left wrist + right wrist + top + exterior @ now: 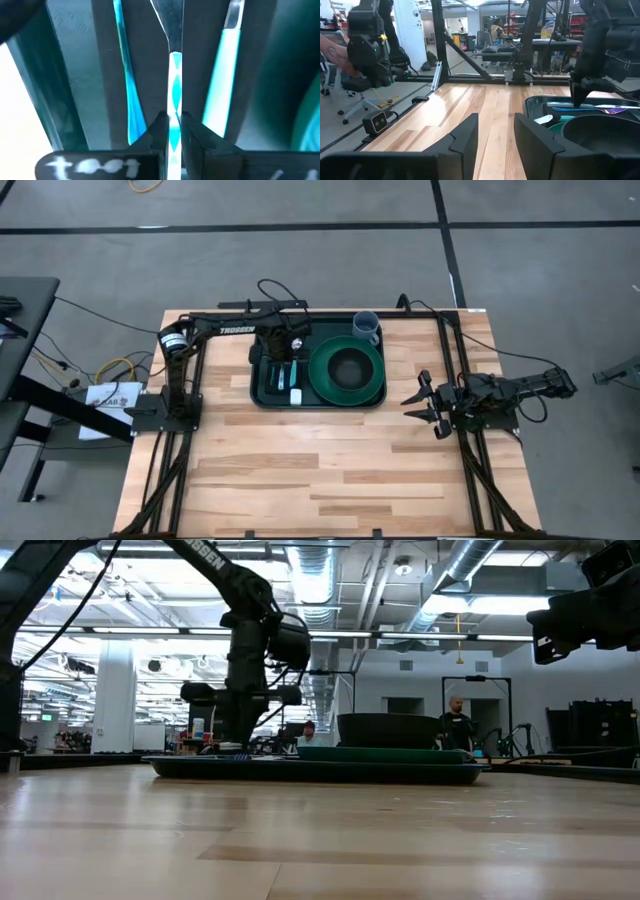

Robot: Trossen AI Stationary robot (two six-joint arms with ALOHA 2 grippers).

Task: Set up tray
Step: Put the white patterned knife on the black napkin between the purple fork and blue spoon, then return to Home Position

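Observation:
The dark green tray [262, 395] lies at the table's far middle. It holds a round green plate [376, 385] with a black bowl [348, 367], and a black napkin [105, 75] on its left part. Three cyan-handled pieces of cutlery lie side by side over the napkin. My left gripper [283, 363] points down over them, shut on the middle piece [174, 65]. My right gripper [425, 406] waits open at the table's right side, nothing between its fingers. My left gripper pinches the middle piece's cyan handle [174, 107] between its two fingers, a little back from the metal neck. The fingers come from above, pointing down, one on each long side of the handle. Whether the piece rests on the napkin or hangs clear, I cannot tell.
A grey-blue cup [366, 327] stands on the tray's far right corner. Bare wooden table [320, 470] stretches over the whole near half. Black frame rails [165, 460] run along the table's left and right sides. People stand in the room behind.

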